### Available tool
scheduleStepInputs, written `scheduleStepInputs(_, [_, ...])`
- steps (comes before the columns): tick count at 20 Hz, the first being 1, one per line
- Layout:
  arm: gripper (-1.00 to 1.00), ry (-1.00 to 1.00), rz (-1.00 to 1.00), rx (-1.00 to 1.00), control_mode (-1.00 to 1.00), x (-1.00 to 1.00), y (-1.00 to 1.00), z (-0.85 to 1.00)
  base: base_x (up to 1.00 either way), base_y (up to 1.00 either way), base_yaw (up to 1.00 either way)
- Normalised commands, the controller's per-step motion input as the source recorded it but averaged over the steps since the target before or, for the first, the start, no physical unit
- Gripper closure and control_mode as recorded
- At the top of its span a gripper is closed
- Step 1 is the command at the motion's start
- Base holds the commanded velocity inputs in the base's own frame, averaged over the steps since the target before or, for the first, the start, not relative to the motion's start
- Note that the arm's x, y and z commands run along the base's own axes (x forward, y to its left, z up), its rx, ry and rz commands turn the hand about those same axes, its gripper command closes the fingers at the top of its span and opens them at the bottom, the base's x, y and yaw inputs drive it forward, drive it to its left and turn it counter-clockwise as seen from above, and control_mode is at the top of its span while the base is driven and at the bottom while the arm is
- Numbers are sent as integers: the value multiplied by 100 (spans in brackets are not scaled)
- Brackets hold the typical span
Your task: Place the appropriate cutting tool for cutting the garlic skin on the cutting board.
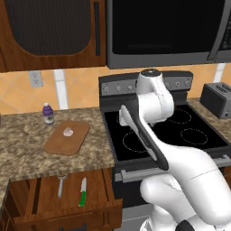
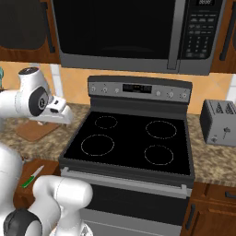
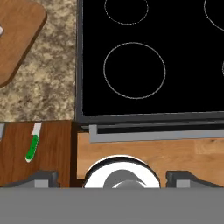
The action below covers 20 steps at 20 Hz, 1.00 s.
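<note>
The green-handled knife [image 1: 83, 192] lies in the open drawer [image 1: 45, 203] under the counter, blade pointing away from the drawer's front. It also shows in the hand view as the knife [image 3: 33, 142] at lower left and in the right base view [image 2: 32, 176]. The wooden cutting board [image 1: 66, 137] lies on the counter left of the stove, with the garlic [image 1: 68, 131] on it. My gripper [image 3: 113, 178] is open and holds nothing, its fingertips [image 3: 43, 177] wide apart. It hangs high over the stove's front left corner, right of the knife and apart from it.
An all-grey forked utensil [image 1: 61, 185] lies left of the knife in the drawer. A purple bottle [image 1: 48, 113] stands behind the board. The black stove top [image 1: 167, 131] is at the right, with a toaster [image 1: 216, 99] beyond it.
</note>
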Motion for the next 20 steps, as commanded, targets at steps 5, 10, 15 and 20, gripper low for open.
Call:
scheduleStepInputs(5, [-100,3,-6,-3,-100,-61,100,-37,0,0,0])
scheduleStepInputs(10, [-100,5,-8,-1,-100,-44,100,-44,0,0,0])
scheduleStepInputs(15, [-100,7,-6,-3,-100,-1,100,-52,0,0,0])
scheduleStepInputs(20, [-100,7,0,0,-100,0,87,-62,0,0,0])
